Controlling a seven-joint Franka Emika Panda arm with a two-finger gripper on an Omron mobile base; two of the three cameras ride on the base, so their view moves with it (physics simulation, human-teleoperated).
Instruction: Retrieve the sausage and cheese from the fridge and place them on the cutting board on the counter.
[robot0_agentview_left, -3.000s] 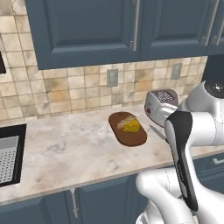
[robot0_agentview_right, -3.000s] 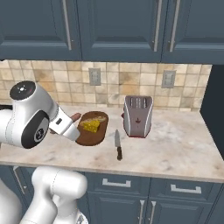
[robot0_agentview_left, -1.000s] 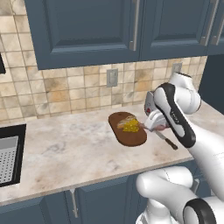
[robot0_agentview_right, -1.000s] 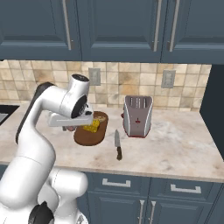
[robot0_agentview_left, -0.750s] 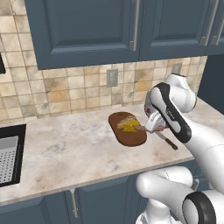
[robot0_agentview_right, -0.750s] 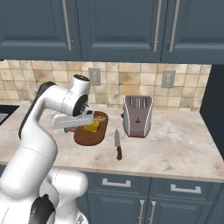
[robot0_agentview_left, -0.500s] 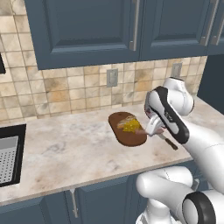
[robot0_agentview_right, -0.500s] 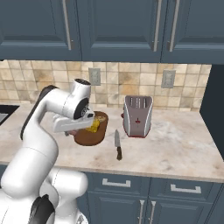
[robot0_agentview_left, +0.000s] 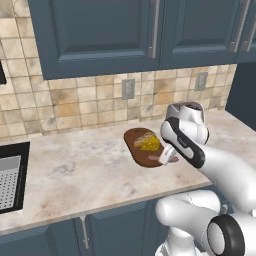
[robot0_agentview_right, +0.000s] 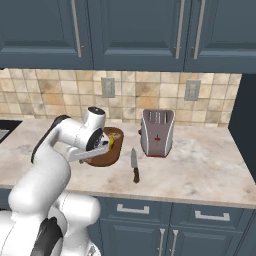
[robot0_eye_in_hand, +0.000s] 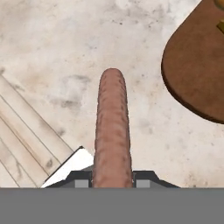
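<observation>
My gripper (robot0_agentview_left: 169, 158) is shut on the sausage (robot0_eye_in_hand: 112, 127), a reddish-brown cylinder that sticks out forward between the fingertips (robot0_eye_in_hand: 81, 180). The hand hovers low over the beige counter (robot0_agentview_left: 75, 170), just off the near right end of the dark brown cutting board (robot0_agentview_left: 140, 150). In the hand view the cutting board (robot0_eye_in_hand: 197, 65) lies up and to the right of the sausage tip, not under it. The yellow cheese (robot0_agentview_left: 149, 144) lies on the board. In the right base view the arm covers much of the cutting board (robot0_agentview_right: 102, 159). The fridge is out of view.
A silver toaster (robot0_agentview_right: 156, 132) stands right of the board, and a black-handled knife (robot0_agentview_right: 134, 167) lies in front of it. A sink (robot0_agentview_left: 10, 180) is set into the counter far left. Tiled wall and dark blue upper cabinets (robot0_agentview_left: 100, 35) close off the back.
The arm has shifted a short way and the hand has come down with the sausage to the board's near right end. Cheese and board have not moved.
</observation>
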